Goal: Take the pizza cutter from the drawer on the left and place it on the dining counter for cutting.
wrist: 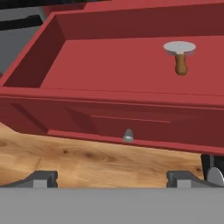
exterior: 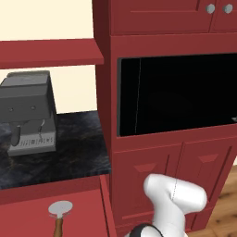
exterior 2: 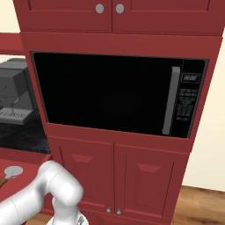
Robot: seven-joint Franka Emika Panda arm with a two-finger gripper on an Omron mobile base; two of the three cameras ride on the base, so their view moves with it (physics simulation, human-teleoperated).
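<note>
The drawer (wrist: 109,87) stands pulled out, and the cutter (wrist: 179,56) lies on its floor toward the right in the hand view, wheel away from the tool, brown handle pointing back toward the drawer front. The tool (wrist: 113,178) is released, its fingertips spread wide, low in front of the drawer face and just below the knob (wrist: 127,135); nothing is held. The step in hand is judged to be the reach for the cutter. The tool should be raised clear of the front wall before being carried in, then brought down over the handle with the jaws set across it, since the flat wheel offers little to grip.

The drawer's inside and the knob are given plainly by the hand view. In the left base view the cutter (exterior: 60,214) is seen below the counter (exterior: 69,157) with the coffee machine (exterior: 28,113). The microwave's (exterior 2: 118,94) handle and panel are shown by the right base view.
</note>
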